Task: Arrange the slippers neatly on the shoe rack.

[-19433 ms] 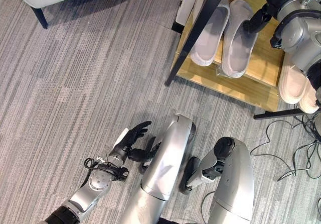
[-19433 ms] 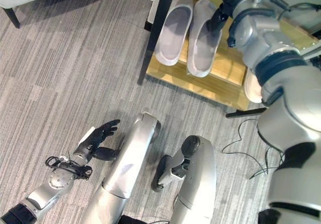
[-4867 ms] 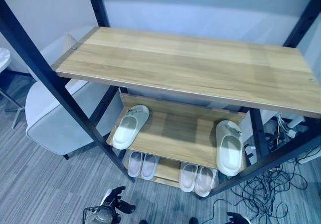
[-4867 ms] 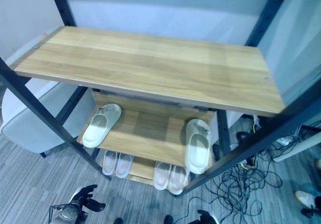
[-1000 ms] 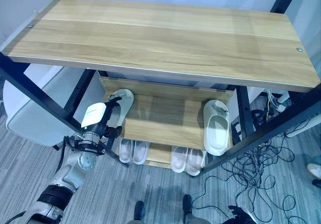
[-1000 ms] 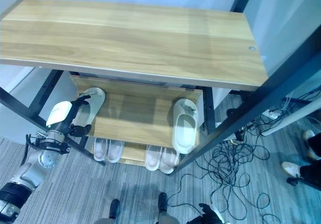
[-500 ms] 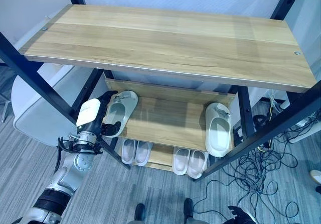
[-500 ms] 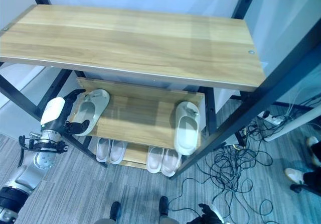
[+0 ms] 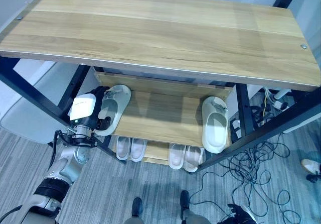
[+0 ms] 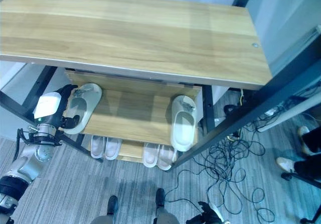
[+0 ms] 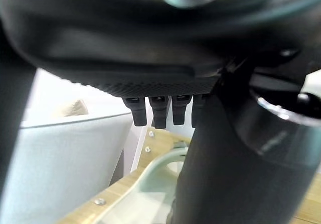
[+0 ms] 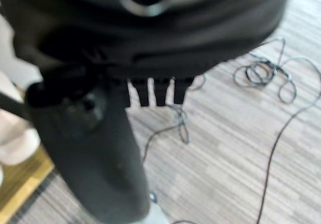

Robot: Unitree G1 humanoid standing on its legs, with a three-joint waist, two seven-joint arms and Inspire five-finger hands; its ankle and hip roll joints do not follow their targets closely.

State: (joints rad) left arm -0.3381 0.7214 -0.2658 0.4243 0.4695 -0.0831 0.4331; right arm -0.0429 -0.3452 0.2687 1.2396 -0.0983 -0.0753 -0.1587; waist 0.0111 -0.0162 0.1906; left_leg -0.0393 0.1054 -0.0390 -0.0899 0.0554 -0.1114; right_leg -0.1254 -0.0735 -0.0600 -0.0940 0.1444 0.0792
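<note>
1. shoe rack (image 9: 160,43): three wooden shelves in a black frame. top shelf bare; middle shelf carries two pale green slippers; bottom shelf carries two pairs of white slippers (image 9: 129,148), side by side.
2. left slipper (image 9: 114,106): at the left end of the middle shelf, lying at a slant with its heel over the front left corner.
3. right slipper (image 9: 214,124): at the right end of the same shelf, toe toward the back edge, heel at the front edge, well apart from its mate.
4. left hand (image 9: 93,108): a second ago it was already at the left slipper's heel end; it has since stayed there. the wrist view shows straight fingers (image 11: 155,111) spread above the slipper's pale green rim. relaxed, not clamped on anything; contact cannot be told.
5. right hand (image 12: 100,133): low by the floor beside the rack's foot, idle, fingers straight.
6. meaning: the approach looks finished; grasping the left slipper is probably next. the pair is not yet together, so the middle shelf remains untidy.
</note>
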